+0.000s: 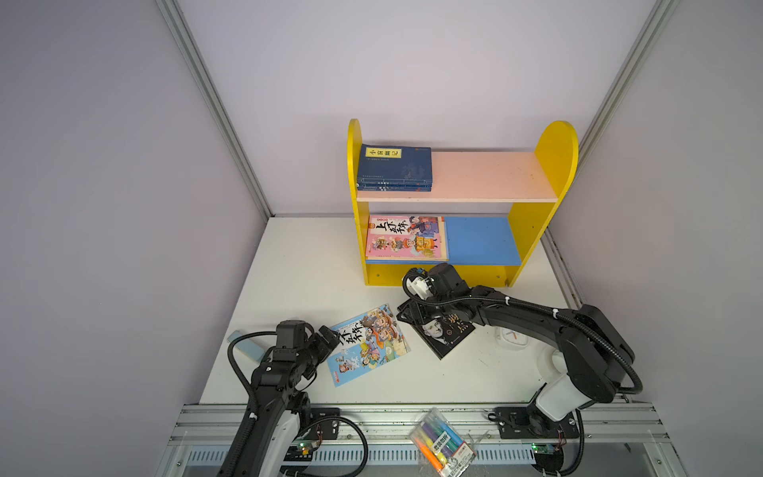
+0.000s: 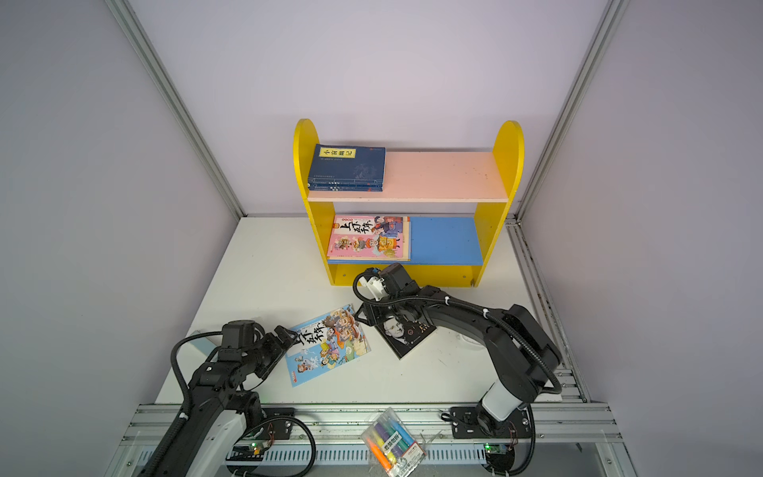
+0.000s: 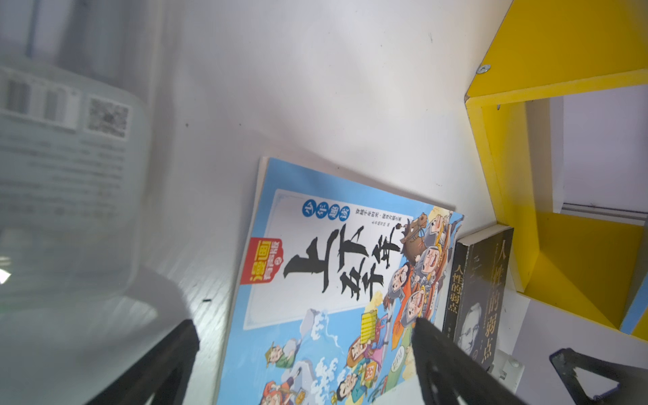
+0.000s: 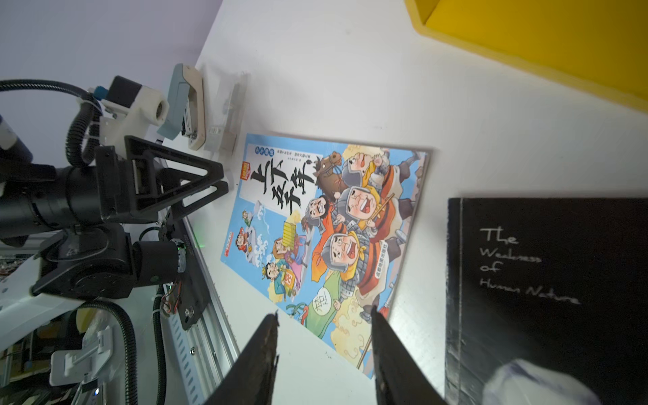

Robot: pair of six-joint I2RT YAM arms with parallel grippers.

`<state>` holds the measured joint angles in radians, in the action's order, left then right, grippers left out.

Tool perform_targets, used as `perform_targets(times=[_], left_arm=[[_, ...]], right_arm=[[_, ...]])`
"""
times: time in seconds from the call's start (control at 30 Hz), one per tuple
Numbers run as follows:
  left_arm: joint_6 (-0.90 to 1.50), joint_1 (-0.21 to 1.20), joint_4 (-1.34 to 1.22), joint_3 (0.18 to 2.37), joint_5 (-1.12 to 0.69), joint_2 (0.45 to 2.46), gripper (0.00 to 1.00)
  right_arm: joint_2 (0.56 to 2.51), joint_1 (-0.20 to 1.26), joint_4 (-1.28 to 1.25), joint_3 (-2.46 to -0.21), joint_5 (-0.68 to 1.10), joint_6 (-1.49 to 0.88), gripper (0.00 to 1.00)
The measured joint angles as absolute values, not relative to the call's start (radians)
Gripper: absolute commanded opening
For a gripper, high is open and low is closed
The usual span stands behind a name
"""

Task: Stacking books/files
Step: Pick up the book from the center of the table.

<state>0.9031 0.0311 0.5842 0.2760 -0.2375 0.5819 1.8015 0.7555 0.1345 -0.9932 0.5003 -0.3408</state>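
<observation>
A blue cartoon book (image 1: 369,345) (image 2: 328,345) lies flat and skewed on the white table. My left gripper (image 1: 326,340) (image 3: 303,324) stands wide open at the book's left edge, one finger over the cover, nothing gripped. A black book with a portrait (image 1: 448,336) (image 4: 547,298) lies just right of it. My right gripper (image 1: 406,316) (image 4: 323,313) hovers by the black book's far-left corner, fingers apart and empty. Navy books (image 1: 396,167) are stacked on the upper shelf. A pink cartoon book (image 1: 406,237) lies on the lower shelf.
The yellow shelf unit (image 1: 553,157) stands at the back of the table. A white clock (image 1: 512,338) sits partly under the right arm. A pale blue item (image 1: 247,347) lies left of the left arm. A marker pack (image 1: 441,446) rests on the front rail.
</observation>
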Motion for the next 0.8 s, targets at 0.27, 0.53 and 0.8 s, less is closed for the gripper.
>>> perform_targets(times=[0.27,0.53,0.8], left_arm=[[0.886,0.047,0.561,0.276,-0.223,0.648,0.98],[0.88,0.109,0.455,0.279,-0.21,0.731,0.98],[0.893,0.134,0.401,0.271,-0.205,0.741,0.98]], right_arm=[[1.904,0.765,0.25,-1.025,0.515,-0.345,0.45],[1.982,0.767,0.311,-1.042,0.517,-0.371,0.46],[2.039,0.766,0.314,-1.061,0.573,-0.38,0.46]])
